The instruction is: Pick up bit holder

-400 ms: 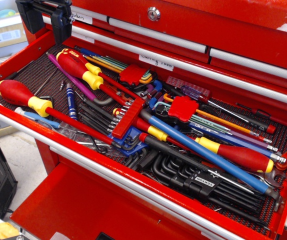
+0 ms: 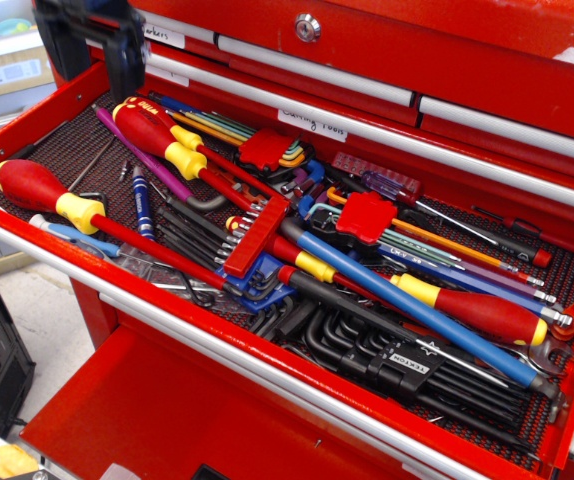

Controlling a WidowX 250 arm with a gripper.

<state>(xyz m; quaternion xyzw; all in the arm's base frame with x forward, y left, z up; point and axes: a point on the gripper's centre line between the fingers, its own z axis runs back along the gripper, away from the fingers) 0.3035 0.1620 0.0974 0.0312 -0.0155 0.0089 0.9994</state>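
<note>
The bit holder is a narrow red plastic bar with a row of short silver bits along its left side. It lies slanted in the middle of the open red drawer, on top of screwdrivers and hex keys. My gripper is black and hangs at the top left, above the drawer's far left corner, well away from the bit holder. Its two fingers point down with a gap between them and hold nothing. The gripper looks blurred.
Red-and-yellow screwdrivers lie left of the bit holder. A blue-shafted screwdriver and a red fan-shaped hex key holder lie to its right. Another fan holder sits behind. Black hex keys fill the front right.
My gripper has shifted slightly and is now motion-blurred. Nothing in the drawer has moved.
</note>
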